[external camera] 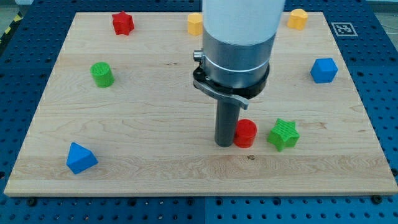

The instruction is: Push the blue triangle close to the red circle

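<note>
My tip rests on the wooden board just right of the board's centre, toward the view's bottom. The rod carries no fingers, so there is nothing to spread, press together or pinch. The tip stands directly at the view's left side of the red circle, touching it or nearly so; the exact contact cannot be told.

A green star lies just beside the red circle on the view's right, with a narrow gap between the two.

The blue triangle sits near the board's lower left corner, well apart from both my tip and the red circle.

Other blocks on the board:
- Green cylinder: left side, upper half.
- Red star: near the top edge, left.
- Yellow block: top edge, centre, partly hidden behind the arm; shape not clear.
- Yellow block: top edge, right; shape not clear.
- Blue cube: right side, upper half.

No containers appear on the board; all blocks lie directly on the wood.
</note>
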